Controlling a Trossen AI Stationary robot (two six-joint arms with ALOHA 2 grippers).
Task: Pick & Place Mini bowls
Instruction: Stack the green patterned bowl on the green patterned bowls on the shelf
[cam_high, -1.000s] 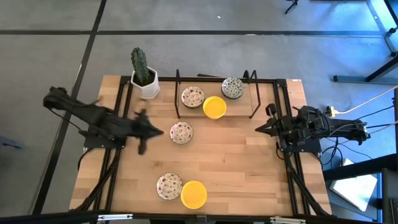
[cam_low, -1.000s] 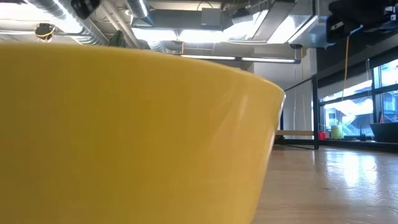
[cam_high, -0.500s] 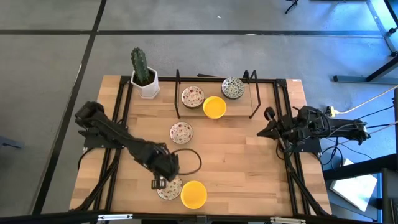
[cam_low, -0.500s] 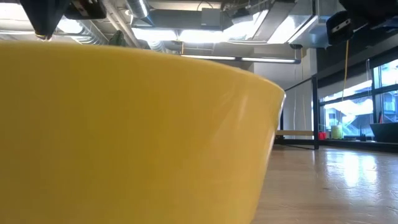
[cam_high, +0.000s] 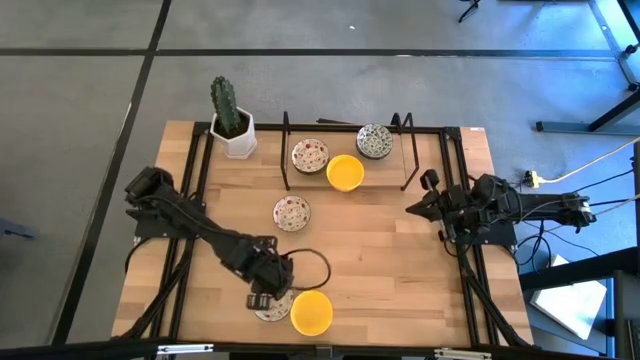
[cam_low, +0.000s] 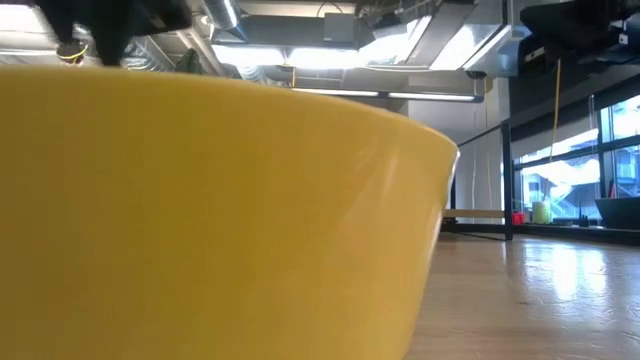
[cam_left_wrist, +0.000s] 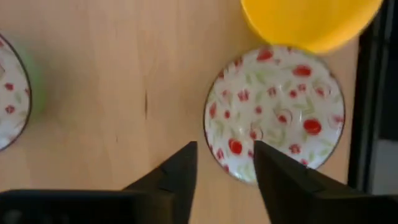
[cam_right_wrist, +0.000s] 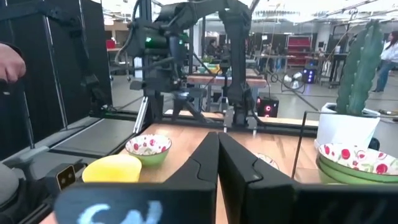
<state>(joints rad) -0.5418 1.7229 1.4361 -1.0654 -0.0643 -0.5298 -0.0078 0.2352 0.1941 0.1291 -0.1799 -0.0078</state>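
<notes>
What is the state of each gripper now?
Left gripper: open, over the rim of a red-speckled bowl, holding nothing.
Right gripper: closed, empty.

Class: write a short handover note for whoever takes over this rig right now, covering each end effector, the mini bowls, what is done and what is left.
Left end effector: open, poised over the near rim of the floral bowl at the table's front edge; nothing held.
Right end effector: shut, empty, waiting at the right side of the table.
Bowls: a yellow bowl touches that floral one; another floral bowl sits mid-table; a floral bowl, a yellow bowl and a grey-green bowl lie inside the black rack.
Done: three bowls lie in the rack.
Left: grasp the front floral bowl; the other two loose bowls presumably follow.
</notes>
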